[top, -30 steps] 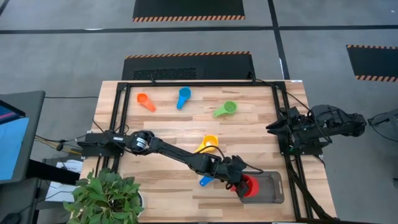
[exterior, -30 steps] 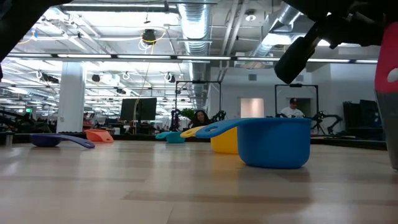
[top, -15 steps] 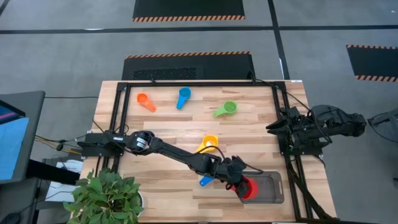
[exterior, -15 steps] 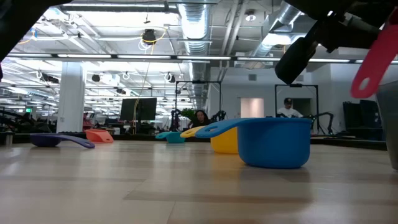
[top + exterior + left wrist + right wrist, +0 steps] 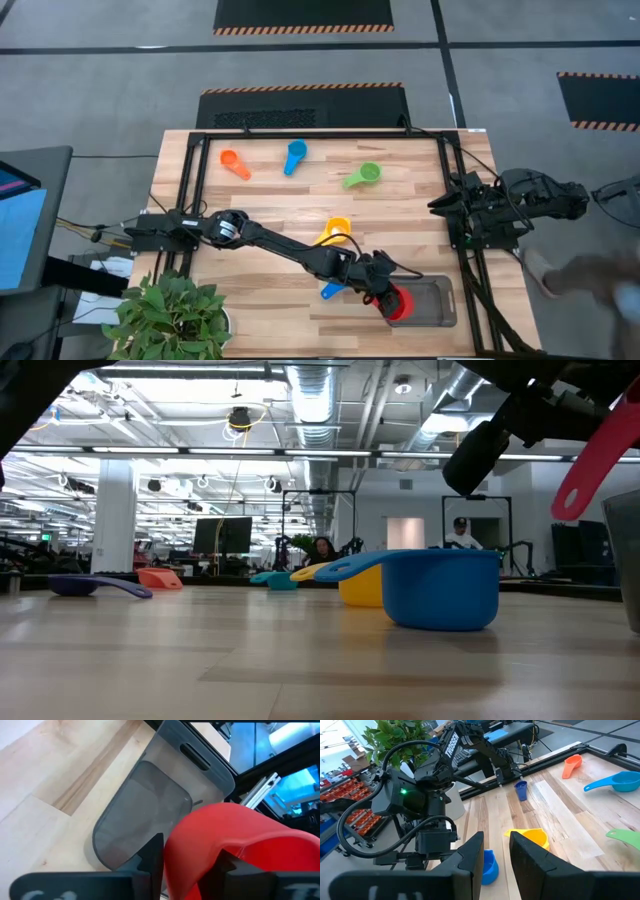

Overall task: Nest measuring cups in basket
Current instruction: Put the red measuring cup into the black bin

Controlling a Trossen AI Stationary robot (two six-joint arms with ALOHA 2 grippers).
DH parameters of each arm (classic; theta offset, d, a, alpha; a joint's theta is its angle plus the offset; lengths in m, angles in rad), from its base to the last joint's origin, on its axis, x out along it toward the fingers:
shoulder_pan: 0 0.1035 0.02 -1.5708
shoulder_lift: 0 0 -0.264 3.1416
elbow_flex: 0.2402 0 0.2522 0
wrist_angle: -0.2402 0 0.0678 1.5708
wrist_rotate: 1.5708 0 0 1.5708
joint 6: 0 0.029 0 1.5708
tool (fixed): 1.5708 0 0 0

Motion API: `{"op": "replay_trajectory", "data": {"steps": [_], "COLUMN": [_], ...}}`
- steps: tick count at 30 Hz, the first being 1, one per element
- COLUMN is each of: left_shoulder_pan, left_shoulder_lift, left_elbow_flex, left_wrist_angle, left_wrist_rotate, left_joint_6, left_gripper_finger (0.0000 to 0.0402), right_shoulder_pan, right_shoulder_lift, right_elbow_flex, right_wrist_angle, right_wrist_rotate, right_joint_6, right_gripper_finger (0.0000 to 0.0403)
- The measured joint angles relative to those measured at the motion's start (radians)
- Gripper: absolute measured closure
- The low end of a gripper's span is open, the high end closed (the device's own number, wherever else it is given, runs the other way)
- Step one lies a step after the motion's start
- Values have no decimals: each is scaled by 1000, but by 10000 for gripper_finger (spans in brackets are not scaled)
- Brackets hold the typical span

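My left gripper (image 5: 385, 300) reaches to the table's near right and is opening to let go of the red cup (image 5: 398, 306), which hangs over the left end of the dark grey basket (image 5: 437, 302). The left wrist view shows the red cup (image 5: 240, 835) above the basket's floor (image 5: 150, 805). The small blue cup (image 5: 330, 291) and yellow cup (image 5: 337, 230) sit on the table just left of it. The orange (image 5: 233, 163), blue (image 5: 295, 155) and green (image 5: 365, 175) cups lie along the far side. My right gripper (image 5: 496, 857) waits part open at the right edge. My left gripper has the red cup's bowl wall (image 5: 187, 857) between its two opening fingers, coming from above and slanting toward the table's right. The cup is lifted clear and tilted. In the low view its handle (image 5: 600, 450) slants upward beside the basket's wall (image 5: 625, 550).
A potted plant (image 5: 170, 315) stands at the near left corner. A black frame rail (image 5: 455, 190) runs along the right side in front of the parked right arm (image 5: 500, 205). A blurred person (image 5: 590, 275) shows beyond the right edge. Bare wood lies in the table's middle.
My left gripper has moved slightly toward the near edge over the basket and turned. The red cup has tipped with it: in the low view its handle has swung further into the picture and now slants up at the right.
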State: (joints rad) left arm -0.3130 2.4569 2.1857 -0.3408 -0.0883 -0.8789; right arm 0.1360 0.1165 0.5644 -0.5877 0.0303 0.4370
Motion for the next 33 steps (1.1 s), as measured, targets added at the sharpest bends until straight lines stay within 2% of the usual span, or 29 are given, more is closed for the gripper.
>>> {"op": "replay_trajectory", "data": {"steps": [5,15,24,33], "left_shoulder_pan": [0,6,8,32], "left_shoulder_lift": [0,0,0,-1], "left_elbow_flex": [0,0,0,16], "left_wrist_angle": [0,10,23,27], "left_wrist_rotate": [2,-19,-13,88], "left_joint_6": [-2,-29,-56,-184], "left_gripper_finger": [311,251,248,248], "right_shoulder_pan": [0,0,0,0], "right_shoulder_lift": [0,0,0,0], "right_elbow_flex": [0,0,0,0], "right_wrist_angle": [0,0,0,0], "right_wrist_rotate": [0,0,-1,-2], "right_joint_6": [0,0,0,-1], "right_gripper_finger": [285,285,285,285]}}
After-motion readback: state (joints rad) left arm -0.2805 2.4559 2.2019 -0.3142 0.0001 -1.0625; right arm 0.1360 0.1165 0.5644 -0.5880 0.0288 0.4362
